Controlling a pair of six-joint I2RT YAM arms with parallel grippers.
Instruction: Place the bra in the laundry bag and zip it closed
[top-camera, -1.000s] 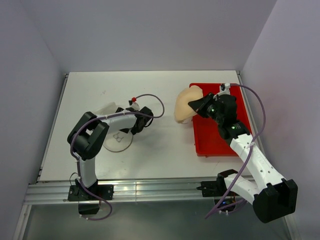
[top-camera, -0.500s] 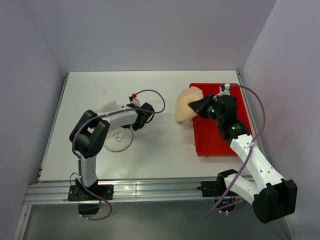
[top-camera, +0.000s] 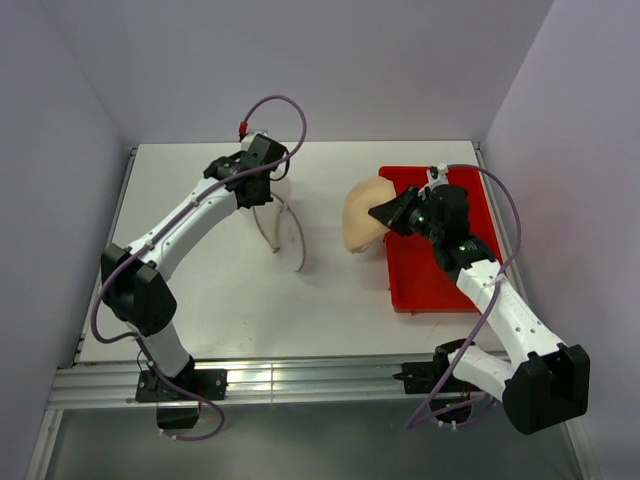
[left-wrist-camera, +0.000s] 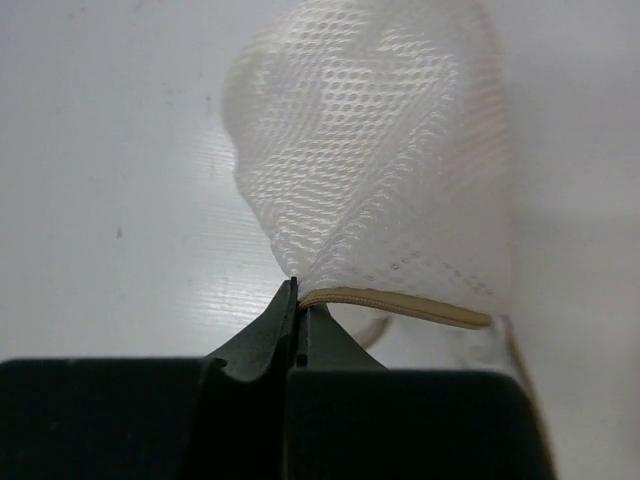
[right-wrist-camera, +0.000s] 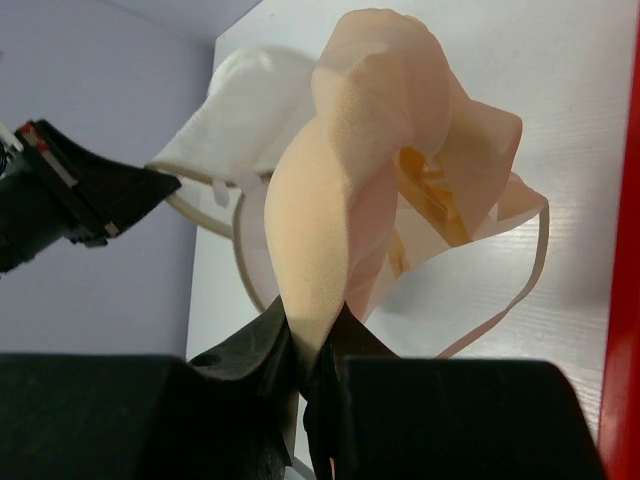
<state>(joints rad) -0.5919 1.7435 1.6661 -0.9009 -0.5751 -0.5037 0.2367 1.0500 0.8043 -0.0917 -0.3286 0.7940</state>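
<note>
Top view: the left gripper (top-camera: 264, 183) is clamped on the off-white mesh laundry bag (top-camera: 286, 225), which hangs over the table well left of the red tray (top-camera: 440, 278). The right gripper (top-camera: 384, 212) is closed on the peach bra (top-camera: 358, 215) at the tray's left edge.

Left wrist: fingertips (left-wrist-camera: 272, 332) meet on the bag's zip-trimmed rim, with no gap.

Right wrist: jaws pinch a fold of the bra just left of the tray's red edge.
</note>
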